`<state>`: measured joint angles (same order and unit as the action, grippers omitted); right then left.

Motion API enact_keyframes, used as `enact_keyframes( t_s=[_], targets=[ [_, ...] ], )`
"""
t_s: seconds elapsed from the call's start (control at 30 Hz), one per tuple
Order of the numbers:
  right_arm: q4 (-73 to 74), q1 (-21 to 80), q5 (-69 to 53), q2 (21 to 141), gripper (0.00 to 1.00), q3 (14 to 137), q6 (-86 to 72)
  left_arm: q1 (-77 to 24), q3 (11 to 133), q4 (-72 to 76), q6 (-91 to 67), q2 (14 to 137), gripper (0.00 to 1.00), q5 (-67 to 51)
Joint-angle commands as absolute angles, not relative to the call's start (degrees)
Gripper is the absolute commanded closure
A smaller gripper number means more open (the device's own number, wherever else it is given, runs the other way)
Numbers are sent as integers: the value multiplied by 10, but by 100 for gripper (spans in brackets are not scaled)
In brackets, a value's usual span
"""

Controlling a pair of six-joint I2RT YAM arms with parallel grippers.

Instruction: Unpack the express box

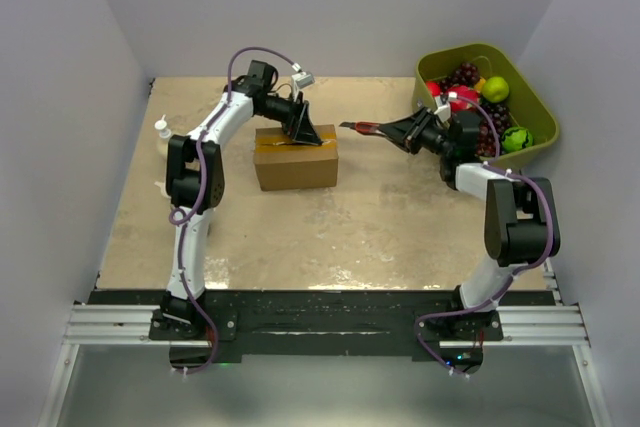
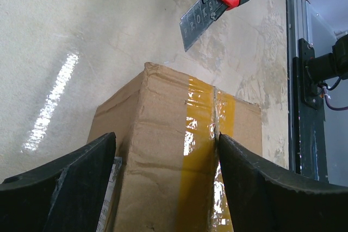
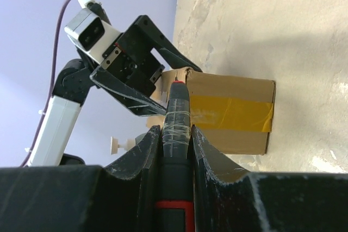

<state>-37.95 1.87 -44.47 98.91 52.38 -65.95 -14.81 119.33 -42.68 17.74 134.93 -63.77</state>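
The express box (image 1: 295, 159) is a brown carton with yellowish tape along its top, standing left of the table's middle. My left gripper (image 1: 308, 133) is open and set over its far top edge. In the left wrist view one finger (image 2: 70, 188) lies beside the labelled side and the other finger (image 2: 272, 188) rests along the taped seam of the express box (image 2: 163, 150). My right gripper (image 1: 388, 130) is shut on a red and black utility knife (image 1: 360, 128). The blade points at the box from the right, a short gap away. The knife (image 3: 176, 118) sits clamped between the right fingers.
A green basket (image 1: 540, 107) full of fruit stands at the back right, just behind the right arm. A small white bottle (image 1: 160, 129) stands at the left edge of the table. The knife blade (image 2: 198, 17) hangs just off the box's right end.
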Motion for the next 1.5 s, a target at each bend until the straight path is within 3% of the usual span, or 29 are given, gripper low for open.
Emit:
enact_keyframes(
  t_s=[0.0,1.47],
  targets=[
    [-374,20,-439,968,100,533,-641,-132,1172,-438,211,1361,21,-577],
    [-316,35,-532,982,100,551,-613,-120,1185,-410,188,1370,23,-524]
  ],
)
